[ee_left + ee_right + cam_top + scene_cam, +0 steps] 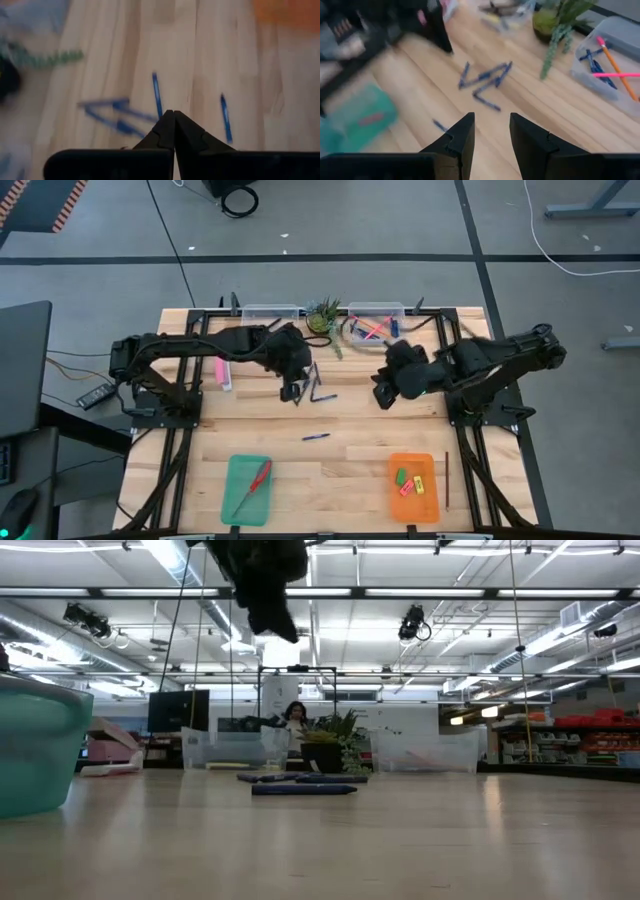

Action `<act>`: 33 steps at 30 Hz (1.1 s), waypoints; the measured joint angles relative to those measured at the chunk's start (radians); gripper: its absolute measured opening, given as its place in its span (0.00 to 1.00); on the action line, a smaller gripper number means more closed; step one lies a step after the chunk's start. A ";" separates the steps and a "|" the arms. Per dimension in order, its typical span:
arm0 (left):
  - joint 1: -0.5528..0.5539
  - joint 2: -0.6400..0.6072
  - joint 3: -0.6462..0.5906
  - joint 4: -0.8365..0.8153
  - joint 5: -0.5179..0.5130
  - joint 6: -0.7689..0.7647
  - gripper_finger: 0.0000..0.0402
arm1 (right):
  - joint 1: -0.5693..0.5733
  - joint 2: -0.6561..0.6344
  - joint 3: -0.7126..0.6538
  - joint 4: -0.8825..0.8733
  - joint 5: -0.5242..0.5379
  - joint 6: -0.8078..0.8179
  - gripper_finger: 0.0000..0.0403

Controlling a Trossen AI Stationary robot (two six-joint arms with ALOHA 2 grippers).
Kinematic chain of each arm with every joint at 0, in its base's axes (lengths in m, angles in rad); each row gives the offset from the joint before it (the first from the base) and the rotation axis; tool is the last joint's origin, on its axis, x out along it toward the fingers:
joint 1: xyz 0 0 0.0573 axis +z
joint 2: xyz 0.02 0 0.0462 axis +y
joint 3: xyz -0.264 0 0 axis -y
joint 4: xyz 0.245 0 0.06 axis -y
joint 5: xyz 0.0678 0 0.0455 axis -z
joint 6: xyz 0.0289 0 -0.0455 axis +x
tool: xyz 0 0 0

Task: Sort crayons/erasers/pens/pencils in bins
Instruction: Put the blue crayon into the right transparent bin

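Note:
Several blue pens (316,386) lie in a loose cluster mid-table, and one lone pen (316,437) lies nearer the front. My left gripper (292,391) hangs shut just left of the cluster, well above the wood (266,595); its wrist view shows the shut fingertips (174,120) over pens (157,95). My right gripper (383,396) is open to the right of the cluster, with the pens (485,81) ahead of its fingers (491,131). Erasers (410,481) lie in the orange tray (430,498). A dark pencil (447,480) lies on the table beside that tray.
Two clear bins (270,311) (377,328) stand at the far edge with a potted plant (323,316) between them; the right bin holds pens and pencils (612,60). A pink box (224,373) lies under the left arm. The teal tray (236,498) holds a red-handled screwdriver (254,485).

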 joint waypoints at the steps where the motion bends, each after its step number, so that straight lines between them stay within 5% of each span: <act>1: 0.004 -0.008 0.000 -0.036 0.000 -0.005 0.01 | 0.001 0.005 -0.025 0.017 -0.014 -0.025 0.32; 8: 0.019 -0.203 0.000 -0.136 -0.001 -0.112 0.02 | -0.081 0.057 -0.198 0.372 -0.228 -0.307 0.32; 15: 0.011 -0.406 0.000 -0.094 -0.024 -0.228 0.01 | -0.253 0.301 -0.108 0.405 -0.490 -0.751 0.32; 20: -0.005 -0.509 0.000 -0.054 -0.059 -0.351 0.04 | -0.335 0.469 -0.021 0.389 -0.556 -1.027 0.32; 33: -0.090 -0.602 0.001 0.025 -0.208 -0.443 0.02 | -0.390 0.693 -0.005 0.332 -0.614 -1.275 0.32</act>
